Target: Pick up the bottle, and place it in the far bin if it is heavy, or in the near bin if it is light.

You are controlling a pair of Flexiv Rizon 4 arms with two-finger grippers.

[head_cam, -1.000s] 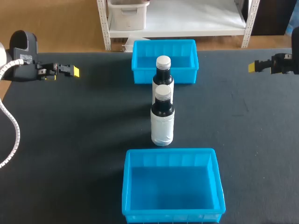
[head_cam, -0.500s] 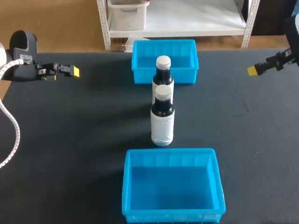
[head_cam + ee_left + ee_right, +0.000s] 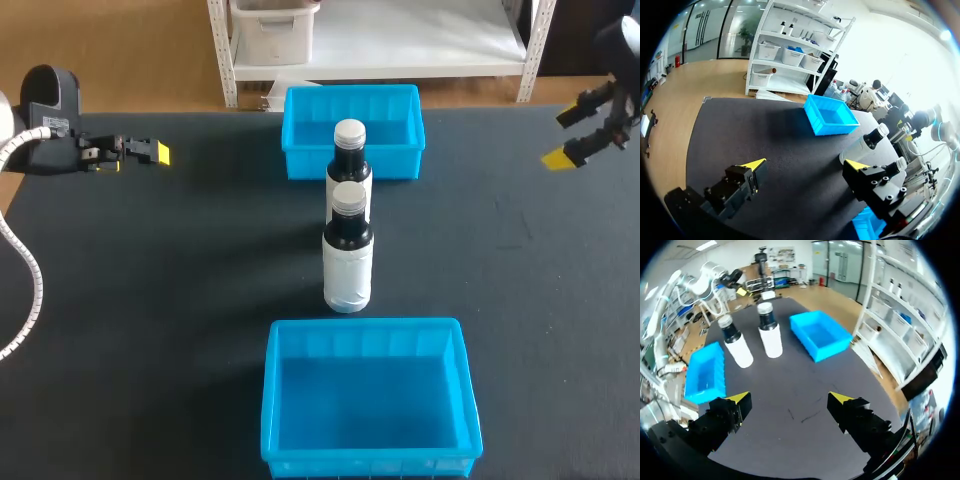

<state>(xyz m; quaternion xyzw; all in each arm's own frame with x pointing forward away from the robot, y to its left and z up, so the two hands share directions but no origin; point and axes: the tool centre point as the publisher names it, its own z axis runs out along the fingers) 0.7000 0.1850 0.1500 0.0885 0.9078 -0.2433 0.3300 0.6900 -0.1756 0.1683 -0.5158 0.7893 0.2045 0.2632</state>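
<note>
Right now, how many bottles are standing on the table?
2. The near bottle stands mid-table, just beyond the near bin; the far bottle stands behind it, before the far bin. None appears hidden.

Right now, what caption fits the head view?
Near bottle and far bottle stand in line between near bin and far bin; left hand and right hand hang open.

Two bottles (image 3: 347, 268) (image 3: 349, 168), two blue bins (image 3: 300, 160) (image 3: 365, 327), two hands (image 3: 158, 152) (image 3: 789, 397).
</note>
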